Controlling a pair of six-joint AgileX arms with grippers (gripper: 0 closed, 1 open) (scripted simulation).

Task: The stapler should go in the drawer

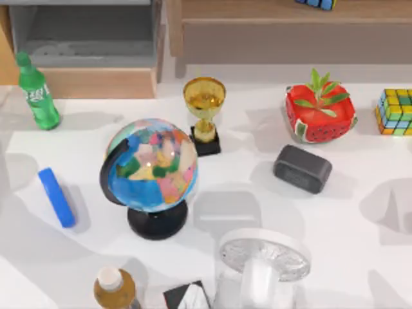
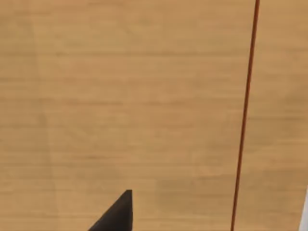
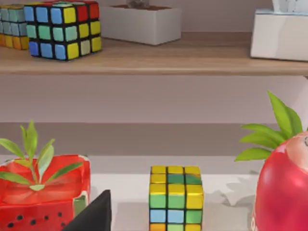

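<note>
The stapler (image 1: 56,197), a small bright blue bar with rounded ends, lies flat on the white table at the left, in front of a green bottle. The drawer (image 1: 96,82) stands pulled out at the back left, with a tan wooden front and a grey inside that holds nothing. A dark piece of my left gripper (image 2: 115,216) sits close against a tan wooden surface crossed by a thin reddish line. A dark piece of my right gripper (image 3: 94,216) is low over the table at the right, facing a colourful cube (image 3: 175,199) and the shelf behind it.
A green bottle (image 1: 37,93) stands by the drawer's front. A globe (image 1: 149,170) stands just right of the stapler, with a gold trophy (image 1: 204,112) behind it. A watermelon planter (image 1: 320,112), dark grey block (image 1: 302,168) and brown shelf unit (image 1: 290,32) lie to the right.
</note>
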